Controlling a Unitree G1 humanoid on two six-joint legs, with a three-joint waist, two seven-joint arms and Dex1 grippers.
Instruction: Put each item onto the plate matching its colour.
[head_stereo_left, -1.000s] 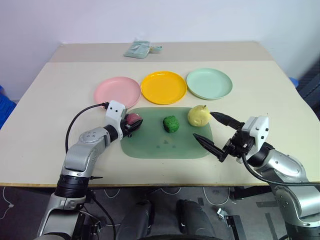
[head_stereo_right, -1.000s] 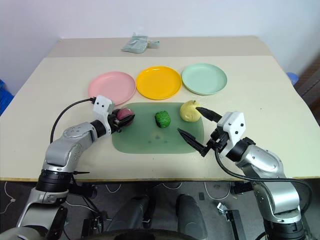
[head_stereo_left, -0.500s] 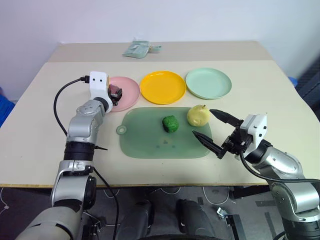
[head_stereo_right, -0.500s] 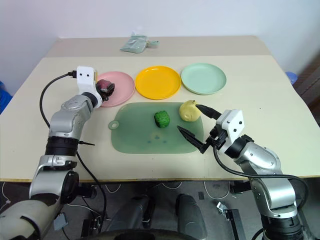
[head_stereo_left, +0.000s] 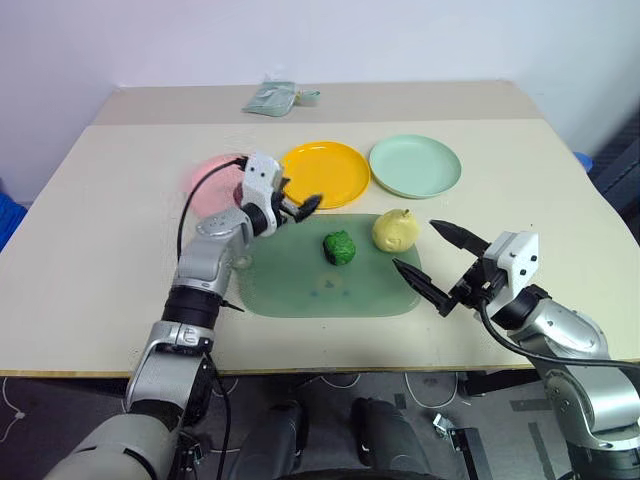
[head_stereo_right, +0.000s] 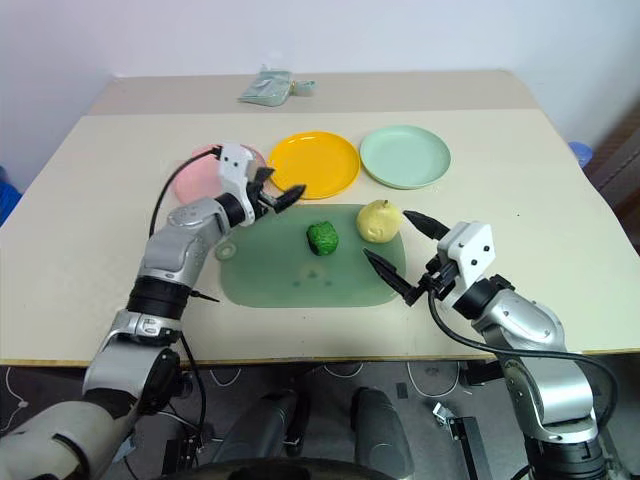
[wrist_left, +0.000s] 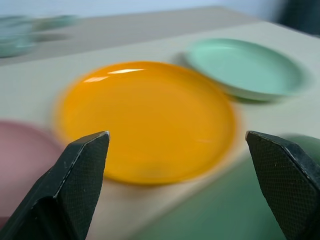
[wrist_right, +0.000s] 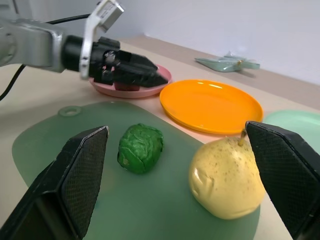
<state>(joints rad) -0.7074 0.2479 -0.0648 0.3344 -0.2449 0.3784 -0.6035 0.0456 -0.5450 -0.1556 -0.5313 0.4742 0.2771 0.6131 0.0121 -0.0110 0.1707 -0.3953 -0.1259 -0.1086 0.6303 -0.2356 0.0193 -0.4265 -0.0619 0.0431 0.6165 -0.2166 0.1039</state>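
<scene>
**Red fruit down, green lump next**

Left gripper (head_stereo_left: 297, 206) spread wide and empty, hovering between pink plate (head_stereo_left: 205, 178) and yellow plate (head_stereo_left: 325, 174), above the far-left edge of the board (head_stereo_left: 300, 290). Red fruit (wrist_right: 126, 86) apparently already on the pink plate, behind that gripper. Green lump (head_stereo_left: 340, 247) at 5 o'clock from it, on the board; pear (head_stereo_left: 395, 231) just at 3 o'clock of the lump. Right gripper (head_stereo_left: 432, 262) likewise wide and empty, at 4 o'clock of the pear. Next, probably: grasp lump or pear, carry lump to mint plate (head_stereo_left: 415, 166), pear to yellow.
</scene>
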